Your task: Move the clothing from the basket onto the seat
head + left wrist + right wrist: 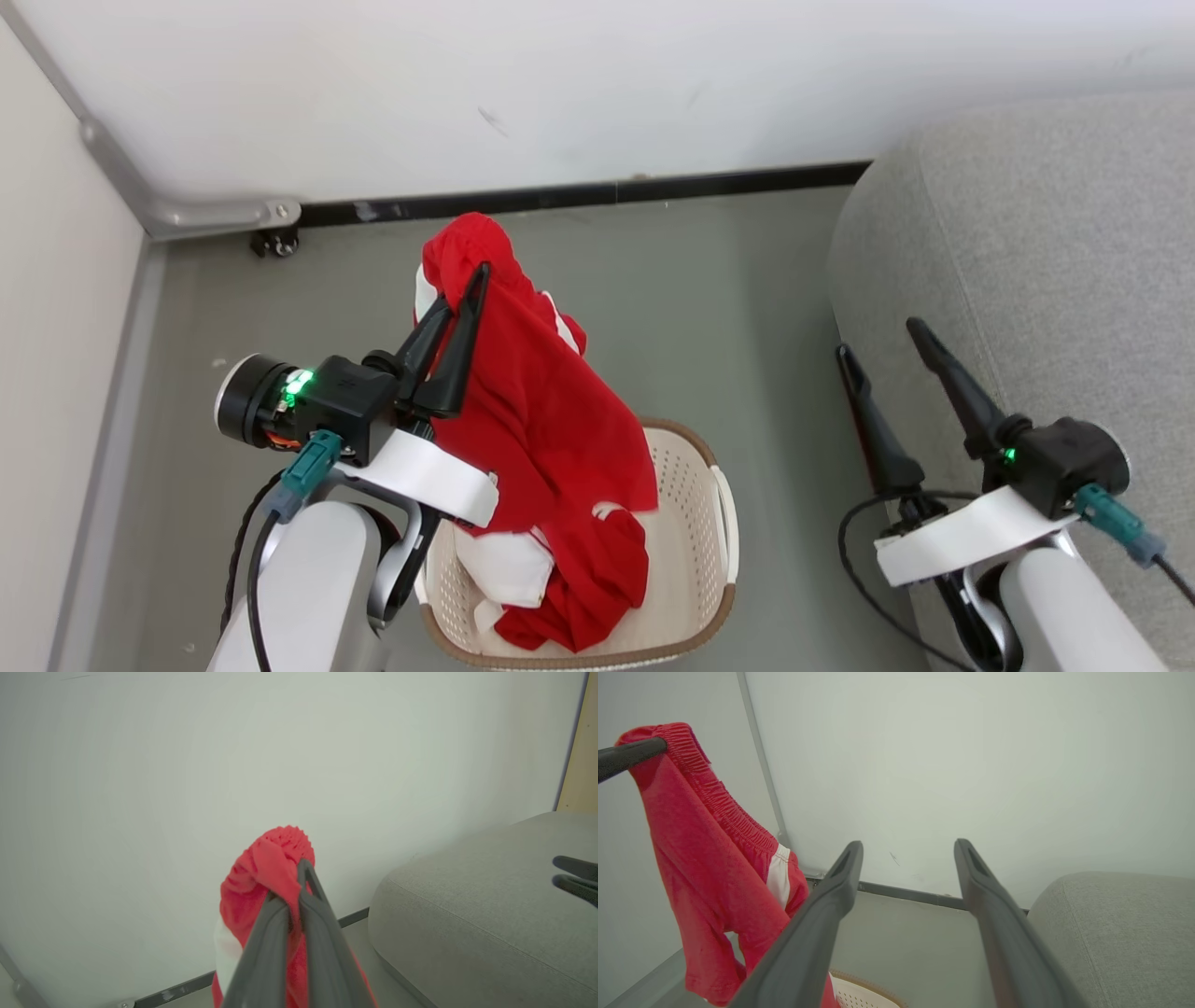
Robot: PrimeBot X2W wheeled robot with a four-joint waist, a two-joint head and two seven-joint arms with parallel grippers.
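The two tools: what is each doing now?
Left tool: shut on the bright red soft fabric garment.
Right tool: open, holding nothing.

one basket [679,471], one seat [1036,233]

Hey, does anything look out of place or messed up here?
Nothing spilled or damaged. The clothing hangs bunched from the shut left tool, its lower end trailing into the basket, so it is only partly lifted out. The wall carries a small dark scuff.
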